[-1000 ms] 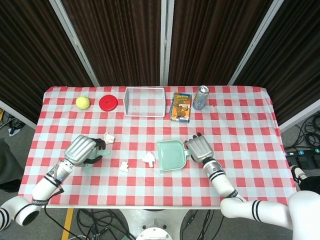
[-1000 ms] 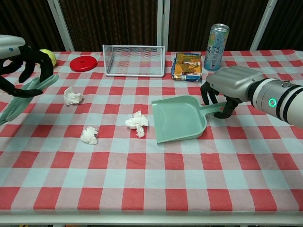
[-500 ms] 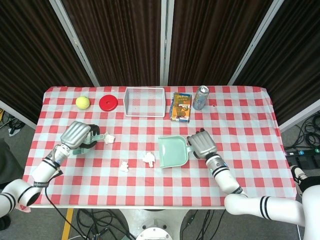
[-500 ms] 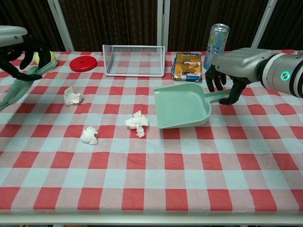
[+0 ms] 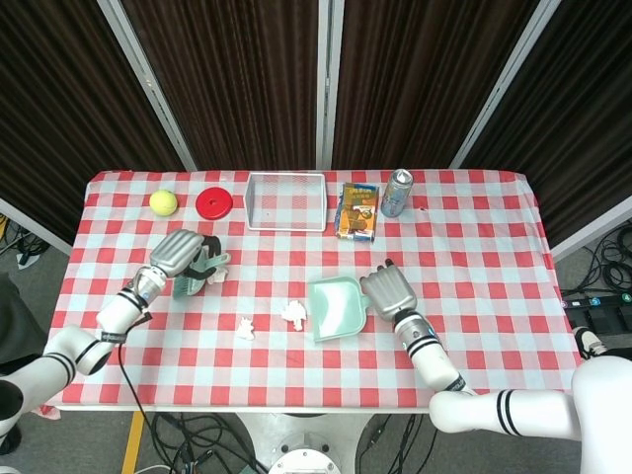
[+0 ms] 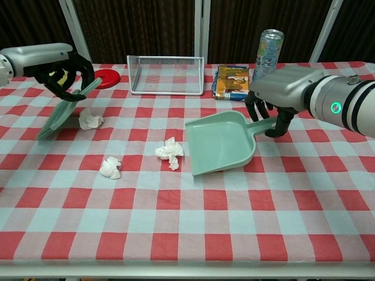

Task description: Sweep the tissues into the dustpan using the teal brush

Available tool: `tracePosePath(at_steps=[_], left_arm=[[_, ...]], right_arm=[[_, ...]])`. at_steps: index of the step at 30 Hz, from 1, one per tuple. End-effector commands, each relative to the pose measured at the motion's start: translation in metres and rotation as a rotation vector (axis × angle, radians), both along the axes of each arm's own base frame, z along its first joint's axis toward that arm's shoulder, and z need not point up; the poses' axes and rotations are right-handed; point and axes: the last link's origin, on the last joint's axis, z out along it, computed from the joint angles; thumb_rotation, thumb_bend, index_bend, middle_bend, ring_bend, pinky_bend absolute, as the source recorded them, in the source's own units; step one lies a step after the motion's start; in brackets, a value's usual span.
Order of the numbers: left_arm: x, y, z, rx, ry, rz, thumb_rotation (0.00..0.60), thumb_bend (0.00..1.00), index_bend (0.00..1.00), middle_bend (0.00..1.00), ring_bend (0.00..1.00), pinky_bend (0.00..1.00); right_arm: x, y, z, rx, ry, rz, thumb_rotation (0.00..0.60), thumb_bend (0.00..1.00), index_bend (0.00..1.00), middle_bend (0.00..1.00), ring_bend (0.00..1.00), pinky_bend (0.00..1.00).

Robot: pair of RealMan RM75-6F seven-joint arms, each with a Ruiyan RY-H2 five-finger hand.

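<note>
Head view: while the three tissues lay unswept on the table (image 5: pixel 474 257), left hand (image 5: pixel 181 252) gripped the teal brush (image 5: pixel 202 269), carried inward to just beside the far tissue (image 5: pixel 219 275); right hand (image 5: pixel 390 292) clasped the dustpan (image 5: pixel 338 307) handle, mouth near the middle tissue (image 5: pixel 293 313).
Chest view: brush (image 6: pixel 61 111) hung tilted, bristles down beside the far tissue (image 6: pixel 90 120); dustpan (image 6: pixel 221 144) lowered again, front edge towards the table.
Meaning: positioned to begin sweeping; near tissue (image 6: pixel 111 167) well apart from the dustpan.

Left hand (image 5: pixel 182 253) gripping the teal brush (image 5: pixel 197 274) beside one tissue (image 5: pixel 216 275). Right hand (image 5: pixel 389 291) holding the dustpan (image 5: pixel 336 307), another tissue (image 5: pixel 293 313) just off its lip.
</note>
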Motion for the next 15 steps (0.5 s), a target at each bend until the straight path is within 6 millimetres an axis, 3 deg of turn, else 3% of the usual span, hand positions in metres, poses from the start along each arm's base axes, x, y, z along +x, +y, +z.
tracePosePath(at_steps=[1,15], left_arm=[[0.013,0.001,-0.013,-0.048,-0.037,-0.014,0.6,0.43,0.55,0.55,0.64,0.86],[0.067,-0.015,-0.036,-0.174,-0.214,-0.089,0.6,0.43,0.55,0.55,0.64,0.87]], right_arm=[[0.003,0.001,-0.004,-0.003,0.014,0.011,0.6,0.37,0.65,0.61,0.36,0.24],[0.018,-0.001,-0.023,-0.017,0.007,0.024,0.6,0.37,0.65,0.61,0.36,0.24]])
